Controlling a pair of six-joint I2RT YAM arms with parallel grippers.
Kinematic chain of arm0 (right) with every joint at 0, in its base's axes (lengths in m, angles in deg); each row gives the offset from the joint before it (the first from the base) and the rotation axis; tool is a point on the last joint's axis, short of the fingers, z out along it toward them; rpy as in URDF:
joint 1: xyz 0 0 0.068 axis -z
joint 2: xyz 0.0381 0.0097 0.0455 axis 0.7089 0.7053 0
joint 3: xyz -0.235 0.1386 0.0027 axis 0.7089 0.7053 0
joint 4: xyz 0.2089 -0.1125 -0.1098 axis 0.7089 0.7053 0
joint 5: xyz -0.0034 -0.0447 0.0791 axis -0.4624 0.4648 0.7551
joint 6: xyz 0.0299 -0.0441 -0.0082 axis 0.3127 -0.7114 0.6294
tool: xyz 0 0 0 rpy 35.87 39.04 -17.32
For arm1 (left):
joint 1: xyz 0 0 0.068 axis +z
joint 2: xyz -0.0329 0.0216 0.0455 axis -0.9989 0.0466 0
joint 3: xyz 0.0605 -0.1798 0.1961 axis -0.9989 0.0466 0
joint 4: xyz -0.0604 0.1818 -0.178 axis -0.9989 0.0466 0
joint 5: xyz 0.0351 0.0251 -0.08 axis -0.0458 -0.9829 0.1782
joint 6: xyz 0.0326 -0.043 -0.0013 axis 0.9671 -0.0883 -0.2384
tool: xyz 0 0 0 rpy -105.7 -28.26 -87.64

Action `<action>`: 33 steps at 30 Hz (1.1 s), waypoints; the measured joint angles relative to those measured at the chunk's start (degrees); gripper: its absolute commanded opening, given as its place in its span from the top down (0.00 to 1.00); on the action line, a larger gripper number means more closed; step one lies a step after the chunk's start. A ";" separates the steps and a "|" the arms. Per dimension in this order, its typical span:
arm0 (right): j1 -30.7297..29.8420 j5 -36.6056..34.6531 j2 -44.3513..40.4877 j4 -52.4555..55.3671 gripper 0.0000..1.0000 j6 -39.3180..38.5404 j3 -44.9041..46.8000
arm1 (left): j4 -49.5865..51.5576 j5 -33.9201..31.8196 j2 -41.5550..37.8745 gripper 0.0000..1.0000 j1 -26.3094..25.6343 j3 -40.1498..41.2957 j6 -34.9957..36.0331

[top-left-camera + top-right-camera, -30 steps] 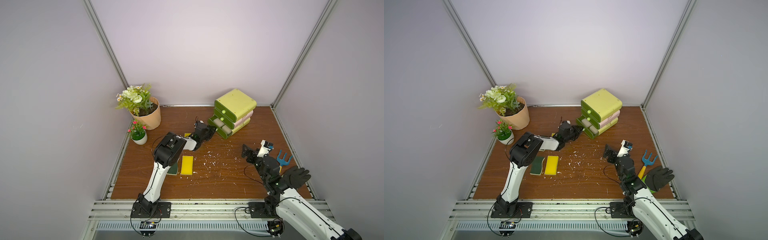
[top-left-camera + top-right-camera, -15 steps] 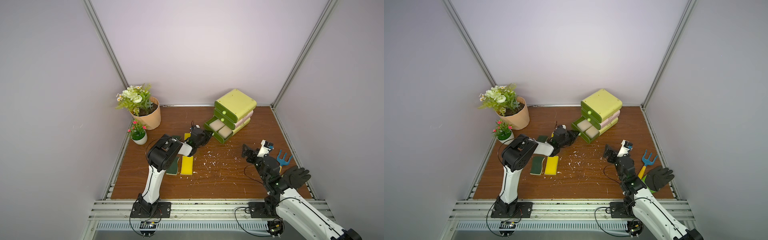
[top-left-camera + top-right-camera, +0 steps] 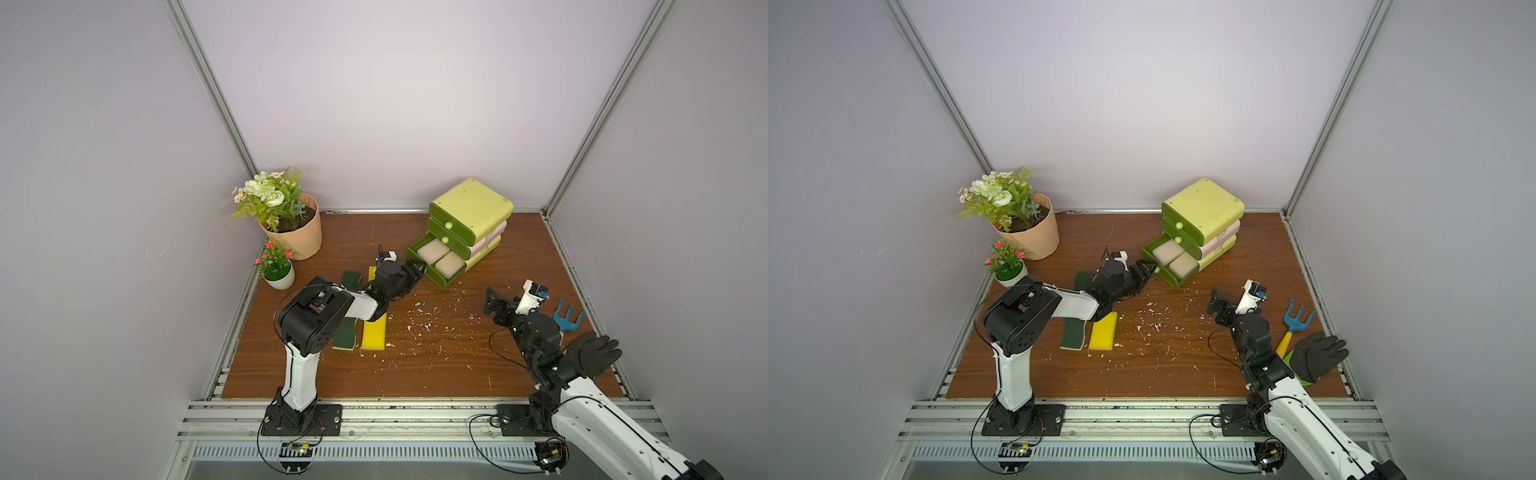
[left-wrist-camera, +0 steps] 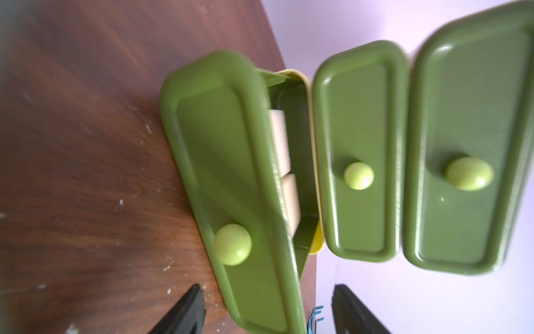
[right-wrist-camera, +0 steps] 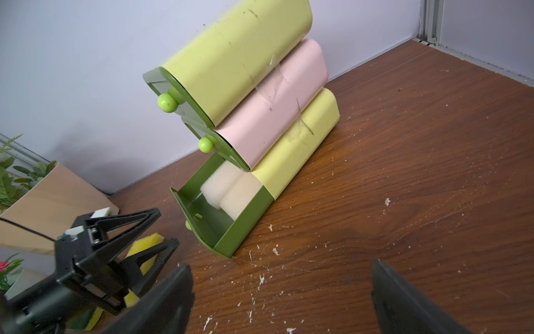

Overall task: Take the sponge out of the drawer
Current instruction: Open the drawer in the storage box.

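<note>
Sponge [image 5: 222, 185] lies in the pulled-out drawer [image 5: 231, 231] — opening done, removal left. My left end effector [image 5: 166, 228] hangs parted, empty, beside it; right end effector [image 3: 494, 302] spread wide, empty.

hand rake [image 3: 1296, 318]: blue tines, yellow handle
black glove [image 3: 1318, 359]: just beside the rake's handle
peach flowerpot [image 3: 1034, 239]: well apart from the rake

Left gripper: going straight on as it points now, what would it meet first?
Probably the dark green plastic front of the pulled-out bottom drawer, near its pale green round knob; depth is unclear.
</note>
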 measured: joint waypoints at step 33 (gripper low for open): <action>5.01 2.01 50.42 -4.83 0.01 -3.28 -32.11 | 23.19 -17.86 -29.79 0.00 -9.70 10.14 27.43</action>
